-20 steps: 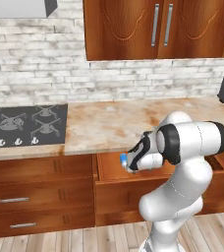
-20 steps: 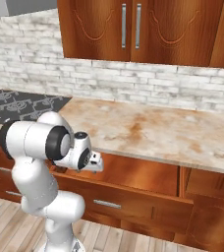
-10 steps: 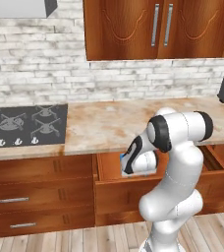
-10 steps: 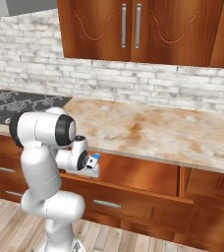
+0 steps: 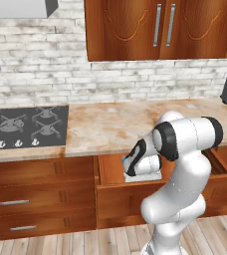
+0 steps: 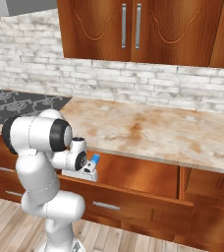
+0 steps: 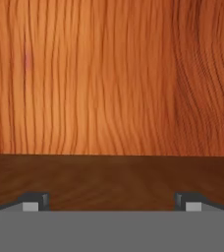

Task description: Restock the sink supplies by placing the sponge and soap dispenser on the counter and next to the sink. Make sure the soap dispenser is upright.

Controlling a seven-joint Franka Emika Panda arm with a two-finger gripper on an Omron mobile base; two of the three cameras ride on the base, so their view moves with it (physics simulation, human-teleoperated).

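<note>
Below the marbled tabletop (image 5: 115, 127), one drawer (image 5: 116, 187) is seen pulled out, with the arm bent down into it and the fingers (image 7: 111, 201) spread wide and empty against bare wood. One blue soap dispenser (image 6: 95, 159) is glimpsed just beside the hand at the drawer's edge; the sponge and the sink cannot be located. It is judged that the hand should be lowered squarely over the bottle's body before closing, so it can be stood upright later.
</note>
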